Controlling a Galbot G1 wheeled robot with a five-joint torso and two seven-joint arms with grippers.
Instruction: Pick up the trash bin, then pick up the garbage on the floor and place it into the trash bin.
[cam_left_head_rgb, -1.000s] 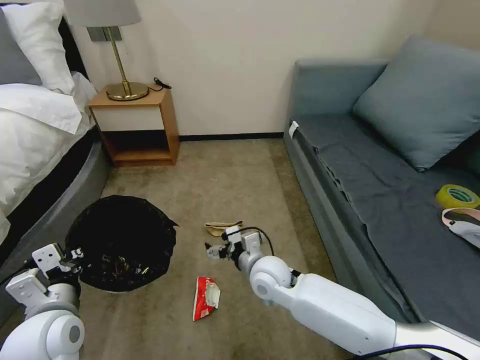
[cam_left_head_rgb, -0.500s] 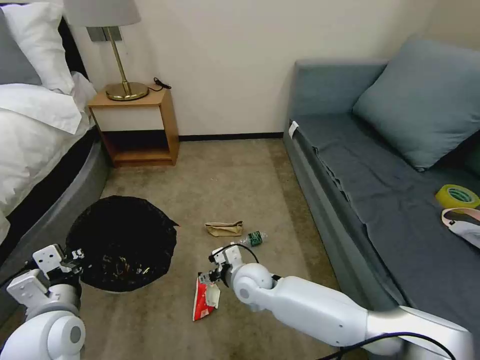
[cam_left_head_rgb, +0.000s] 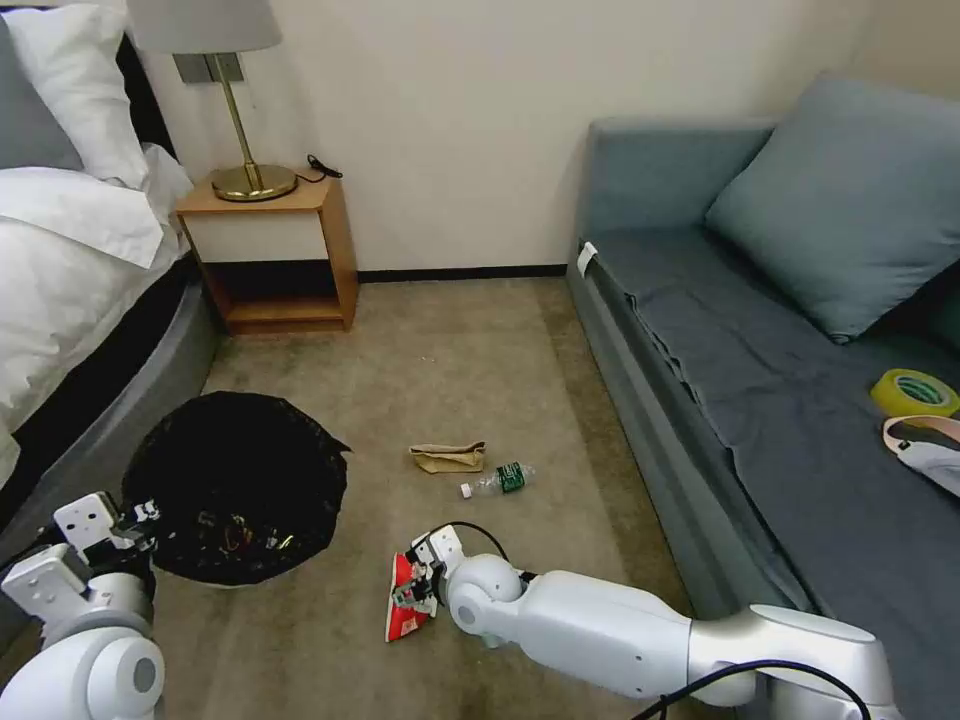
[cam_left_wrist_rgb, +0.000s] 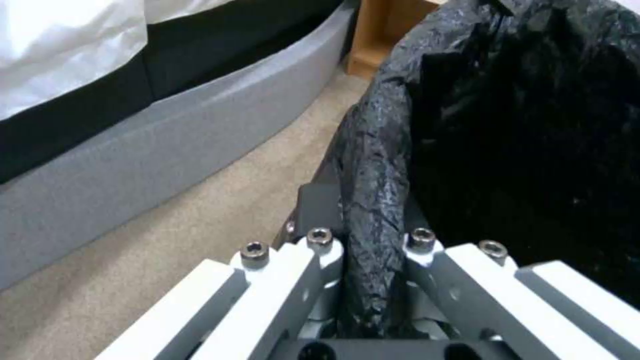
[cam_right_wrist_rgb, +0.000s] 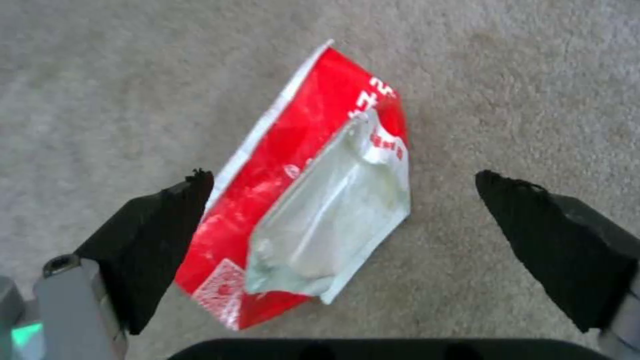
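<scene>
Three litter pieces lie on the carpet: red-and-white packet (cam_left_head_rgb: 410, 600), brown paper bag (cam_left_head_rgb: 447, 457), clear bottle (cam_left_head_rgb: 497, 479). Our right tool (cam_right_wrist_rgb: 340, 200) hovers spread wide over the packet. Our left tool (cam_left_wrist_rgb: 370, 250) pinches the trash bin (cam_left_head_rgb: 235, 485) rim; inside, we see dim scraps, hard to identify.

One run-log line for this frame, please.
left gripper: shut on trash bin rim | right gripper: open over red-and-white packet | paper bag, bottle: on floor
</scene>
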